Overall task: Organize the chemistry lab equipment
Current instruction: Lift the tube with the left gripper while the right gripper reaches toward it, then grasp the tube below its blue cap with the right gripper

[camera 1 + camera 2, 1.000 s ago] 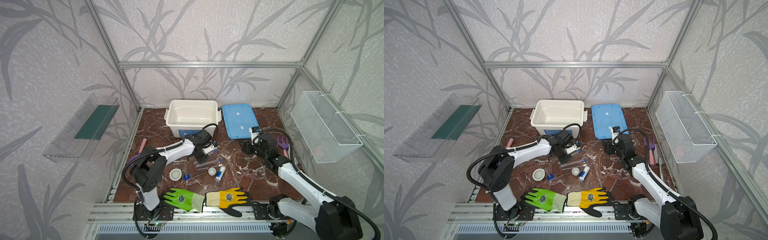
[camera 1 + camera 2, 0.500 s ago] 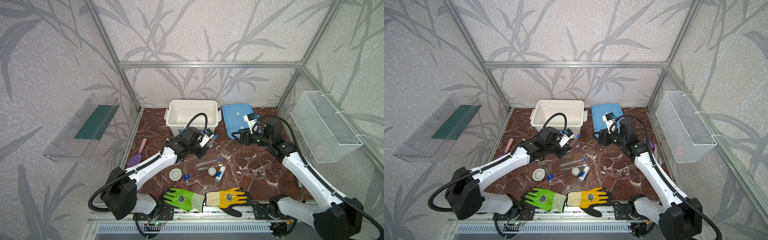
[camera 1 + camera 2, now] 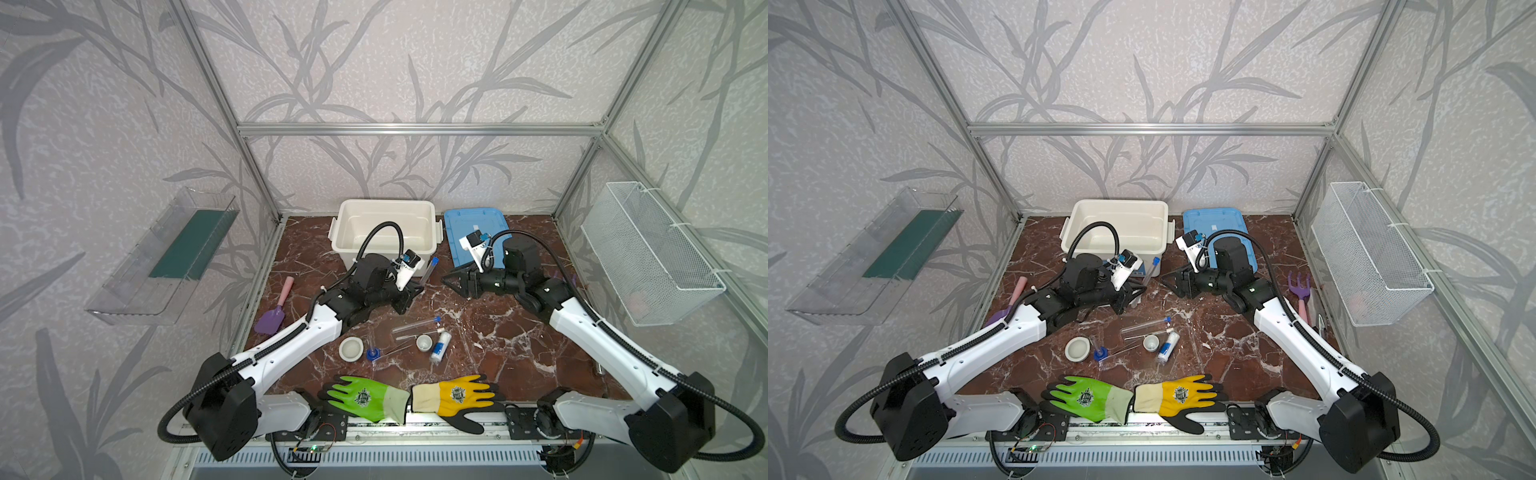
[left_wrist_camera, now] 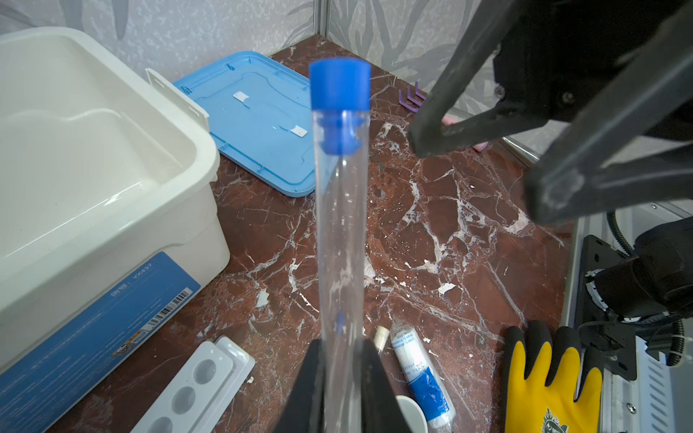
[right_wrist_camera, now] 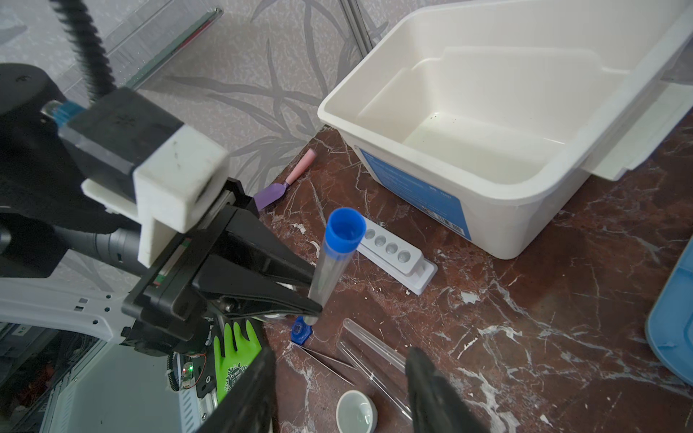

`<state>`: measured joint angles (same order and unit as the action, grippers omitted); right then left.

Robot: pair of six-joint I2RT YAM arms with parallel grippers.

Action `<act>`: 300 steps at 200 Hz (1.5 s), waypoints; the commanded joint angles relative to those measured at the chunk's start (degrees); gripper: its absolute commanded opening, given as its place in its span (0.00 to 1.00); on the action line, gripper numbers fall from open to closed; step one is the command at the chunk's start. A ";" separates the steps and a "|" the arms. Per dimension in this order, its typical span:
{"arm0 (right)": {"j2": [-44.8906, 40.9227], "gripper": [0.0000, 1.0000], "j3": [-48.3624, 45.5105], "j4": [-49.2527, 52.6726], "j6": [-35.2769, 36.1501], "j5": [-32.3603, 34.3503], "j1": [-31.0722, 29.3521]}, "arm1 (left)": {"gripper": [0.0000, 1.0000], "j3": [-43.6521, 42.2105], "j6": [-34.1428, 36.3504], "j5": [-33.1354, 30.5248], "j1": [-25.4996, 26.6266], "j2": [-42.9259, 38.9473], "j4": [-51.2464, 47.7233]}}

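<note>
one red marble tabletop (image 3: 519,345), white-veined — leaf-print walls (image 3: 415,62)

Both top views look down from the front. Wrist cameras, just behind left claw (image 4: 343,343) and right claw (image 5: 341,352), face each other, sharing the capped tube (image 4: 339,225).

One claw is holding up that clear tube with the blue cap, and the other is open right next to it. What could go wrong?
The left gripper pinches the test tube only at its bottom end, so it might tilt or slip out. The open right gripper is close; closing off-centre could knock the tube loose. A dropped tube could strike the rack lying nearby.
</note>
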<state>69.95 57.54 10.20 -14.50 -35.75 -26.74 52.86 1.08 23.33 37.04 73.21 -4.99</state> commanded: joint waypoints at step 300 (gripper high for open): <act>6.95 0.29 -2.43 -20.37 -10.73 1.82 -3.01 | 0.15 -0.57 -1.61 3.12 0.06 -1.30 1.43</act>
<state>76.84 55.53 -8.08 -25.02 -33.56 -29.43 52.10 -0.64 26.06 37.04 73.21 -4.29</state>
